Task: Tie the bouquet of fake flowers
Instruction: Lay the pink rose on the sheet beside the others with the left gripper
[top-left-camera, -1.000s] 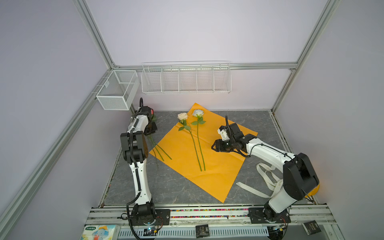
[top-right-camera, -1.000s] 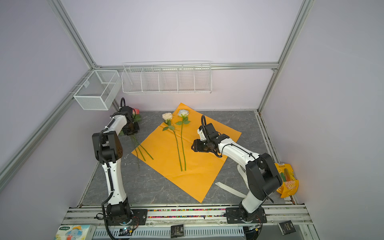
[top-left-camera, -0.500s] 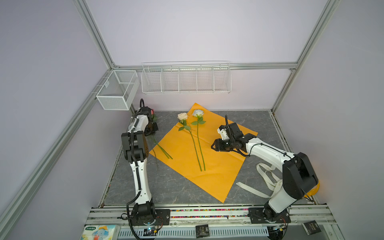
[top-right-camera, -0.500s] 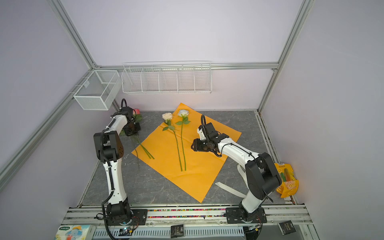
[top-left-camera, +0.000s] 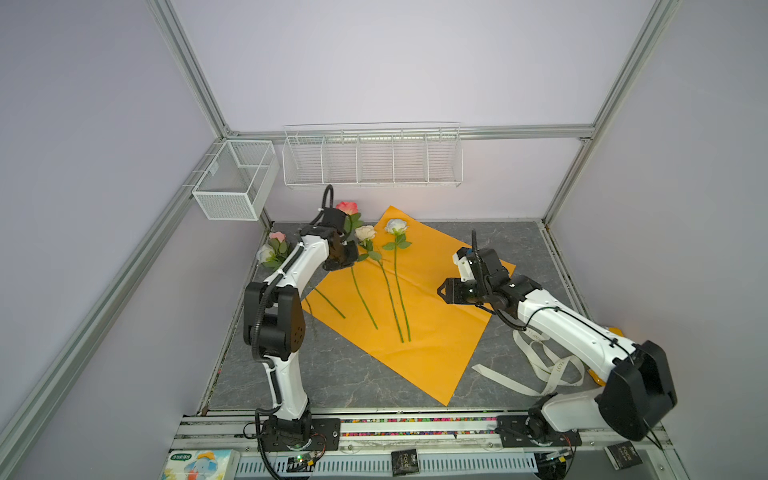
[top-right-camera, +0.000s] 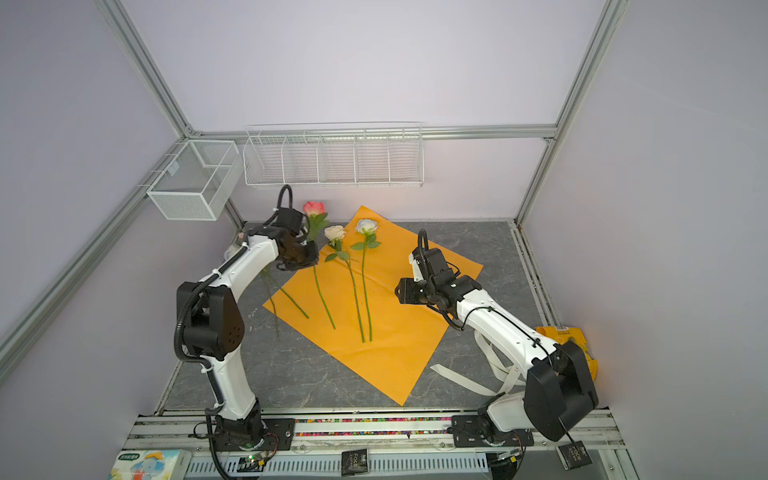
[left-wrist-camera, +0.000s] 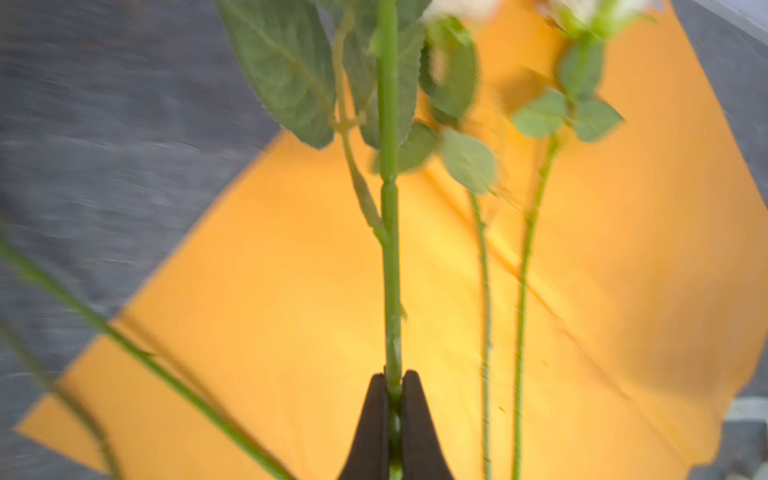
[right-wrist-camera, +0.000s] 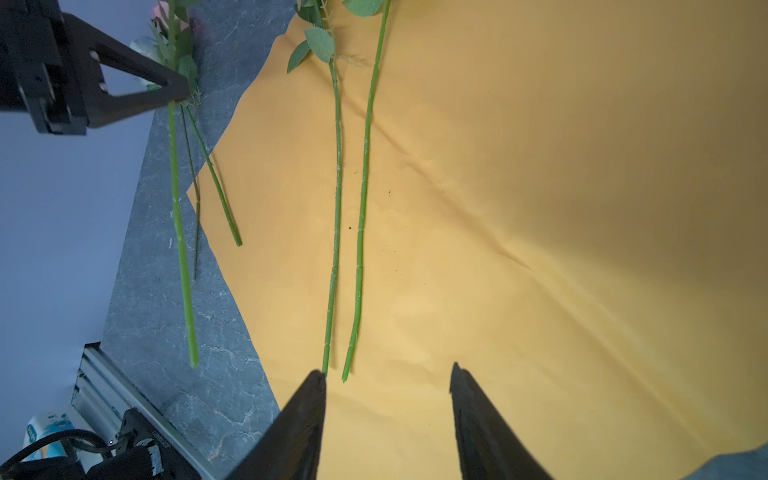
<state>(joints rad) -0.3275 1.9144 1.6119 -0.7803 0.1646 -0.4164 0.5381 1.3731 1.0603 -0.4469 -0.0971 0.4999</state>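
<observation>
Here, in both top views, the bouquet (top-left-camera: 365, 232) lies unbunched. Two roses rest side by side on the sheet (top-left-camera: 436, 332), and two more (top-left-camera: 272, 249) lie on the table (top-left-camera: 332, 374) by the left wall. The left gripper (top-left-camera: 348, 258) holds a pink rose (top-left-camera: 347, 207) up, its stem slanting down over the sheet's left corner. The right gripper (top-left-camera: 443, 291) hovers above the sheet's right side, clear of every stem. A ribbon (top-left-camera: 482, 370) lies near the right arm's base.

The left wrist view is blurred. The left gripper (left-wrist-camera: 394, 384) is clamped on the pink rose's stem (left-wrist-camera: 390, 270), with the sheet (left-wrist-camera: 270, 332) beneath. The two stems alongside are probably the pair on the sheet.

In the right wrist view, the right gripper (right-wrist-camera: 388, 374) has its jaws apart and empty, just short of that pair's cut ends. The left gripper (right-wrist-camera: 178, 89) pinches the pink rose's stem (right-wrist-camera: 179, 228).
</observation>
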